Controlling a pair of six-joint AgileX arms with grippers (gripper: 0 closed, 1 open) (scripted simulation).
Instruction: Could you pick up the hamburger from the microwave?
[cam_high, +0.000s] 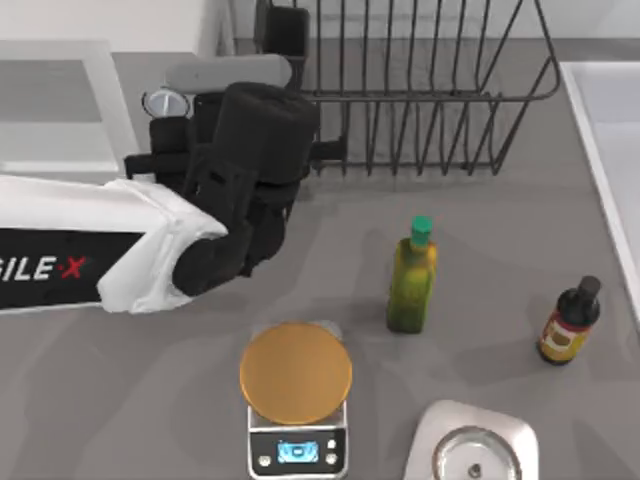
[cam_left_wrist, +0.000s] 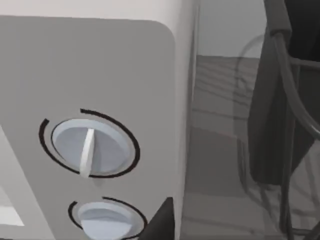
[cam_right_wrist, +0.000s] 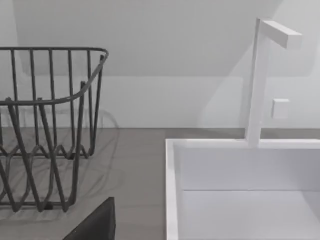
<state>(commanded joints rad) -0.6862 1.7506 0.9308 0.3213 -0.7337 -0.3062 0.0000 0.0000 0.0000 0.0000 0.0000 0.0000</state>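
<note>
Reaching toward the big white-grey boxy microwave (cam_high: 60, 110), the left arm's black gripper (cam_high: 170, 140) sits right up at the front panel, facing its two round silver-blue knobs (cam_left_wrist: 90, 147). I think the hamburger lies inside, left of that panel, so the gripper must shift left. I cannot tell how its jaws stand.

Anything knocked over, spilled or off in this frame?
Nothing stands out. The green-capped bottle and dark sauce bottle stand upright, the scale sits flat, no spills. The left arm is up by the microwave knob panel.
</note>
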